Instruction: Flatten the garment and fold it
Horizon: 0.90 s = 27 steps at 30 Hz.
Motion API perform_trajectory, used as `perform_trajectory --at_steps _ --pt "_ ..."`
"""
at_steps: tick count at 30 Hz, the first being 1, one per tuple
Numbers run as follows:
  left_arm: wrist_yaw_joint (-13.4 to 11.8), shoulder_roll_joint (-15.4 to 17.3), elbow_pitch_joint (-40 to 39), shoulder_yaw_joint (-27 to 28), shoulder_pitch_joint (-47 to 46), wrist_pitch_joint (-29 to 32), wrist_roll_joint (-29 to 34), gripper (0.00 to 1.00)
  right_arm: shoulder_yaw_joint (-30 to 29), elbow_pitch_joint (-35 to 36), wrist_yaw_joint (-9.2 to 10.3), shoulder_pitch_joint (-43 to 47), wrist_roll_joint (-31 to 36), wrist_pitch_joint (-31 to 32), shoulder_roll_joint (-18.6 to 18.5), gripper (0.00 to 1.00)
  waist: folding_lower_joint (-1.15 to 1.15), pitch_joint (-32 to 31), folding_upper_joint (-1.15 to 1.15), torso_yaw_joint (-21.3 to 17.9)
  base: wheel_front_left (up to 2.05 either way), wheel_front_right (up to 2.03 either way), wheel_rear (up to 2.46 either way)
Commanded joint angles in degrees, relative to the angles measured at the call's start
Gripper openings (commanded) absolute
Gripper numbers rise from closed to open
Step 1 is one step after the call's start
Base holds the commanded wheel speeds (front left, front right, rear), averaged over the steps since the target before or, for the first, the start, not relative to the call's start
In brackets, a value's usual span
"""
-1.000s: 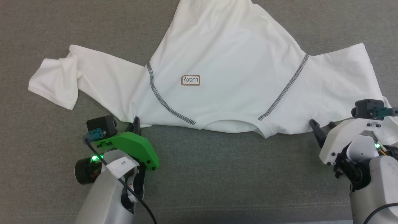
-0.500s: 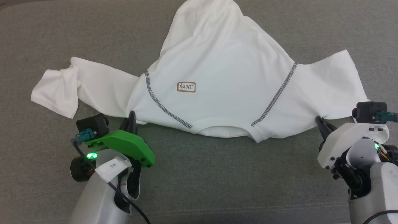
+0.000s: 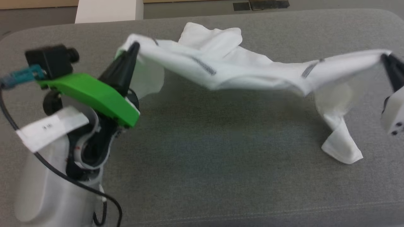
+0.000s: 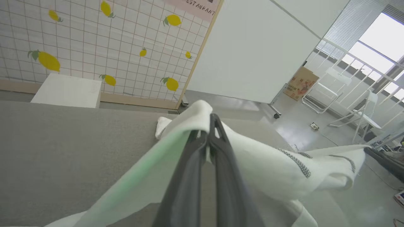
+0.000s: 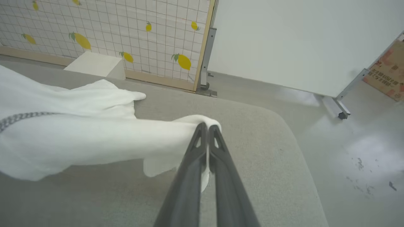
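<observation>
The garment (image 3: 240, 71), a thin white shirt with dark zigzag seams, hangs stretched in the air above the grey surface between my two grippers. My left gripper (image 3: 134, 47) is shut on its left shoulder edge; the left wrist view has cloth (image 4: 271, 167) pinched between the dark fingers (image 4: 217, 148) at the left gripper's tips (image 4: 208, 121). At the far right my right gripper (image 3: 385, 58) is shut on the other shoulder edge, with cloth (image 5: 94, 138) draping left from the right gripper's tips (image 5: 207, 127). A sleeve (image 3: 342, 142) dangles down to the surface.
The grey padded surface (image 3: 202, 157) spreads below the shirt. A rigid white box (image 3: 109, 11) stands on the floor behind its far edge, before a lemon-patterned grid wall (image 4: 94, 41). White chairs (image 4: 344, 94) and a cardboard box (image 4: 300, 83) stand far off.
The right gripper has closed on the shirt's edge. Both arms have lifted the shirt off the surface, so it now hangs bunched between them. The head view has also shifted.
</observation>
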<state>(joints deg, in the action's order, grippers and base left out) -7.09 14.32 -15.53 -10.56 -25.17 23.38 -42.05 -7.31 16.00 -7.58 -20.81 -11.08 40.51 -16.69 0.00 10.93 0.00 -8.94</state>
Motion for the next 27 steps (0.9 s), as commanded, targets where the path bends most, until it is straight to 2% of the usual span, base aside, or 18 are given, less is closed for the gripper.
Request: perform_trajectory --at_steps 1,6,12,16,20,24,27 --pt "-0.4 0.8 -1.0 0.6 -3.6 1.5 -0.8 0.00 0.6 1.0 0.09 -3.6 -0.1 0.9 -1.8 0.00 0.00 1.0 0.00 0.0 0.00 0.00 0.00" --pt "-2.4 1.6 -0.2 2.0 -16.7 6.0 -1.0 0.00 3.1 -1.5 0.09 -17.4 -1.4 3.3 -8.2 0.00 0.00 4.7 0.00 -0.6 0.00 0.00 0.00" --pt "-5.1 0.5 8.4 2.7 -33.0 6.5 1.3 0.00 7.1 -11.0 0.09 -35.0 -0.9 2.4 -12.3 0.00 0.00 11.8 0.00 -1.2 0.00 0.00 0.00" --pt "-6.4 0.9 15.6 2.6 -43.6 4.5 5.2 0.00 10.0 -18.1 0.09 -45.4 0.3 0.5 -12.3 0.00 0.00 17.6 0.00 -2.1 0.00 0.00 0.00" --pt "-7.7 1.0 21.9 2.4 -52.8 1.1 8.9 0.00 11.8 -24.5 0.09 -54.6 1.8 -4.3 -11.0 0.00 0.00 22.9 0.00 -2.9 0.00 0.00 0.00" --pt "-9.0 0.0 26.0 3.5 -60.7 -4.5 11.0 0.00 10.3 -30.1 0.09 -63.2 4.3 -11.7 -9.0 0.00 0.00 26.6 0.00 -3.3 0.00 0.00 0.00" --pt "-9.1 -1.1 28.0 4.5 -65.8 -9.3 11.5 0.00 8.3 -33.4 0.09 -69.2 6.9 -17.9 -7.9 0.00 0.00 28.5 0.00 -3.5 0.00 0.00 0.00"
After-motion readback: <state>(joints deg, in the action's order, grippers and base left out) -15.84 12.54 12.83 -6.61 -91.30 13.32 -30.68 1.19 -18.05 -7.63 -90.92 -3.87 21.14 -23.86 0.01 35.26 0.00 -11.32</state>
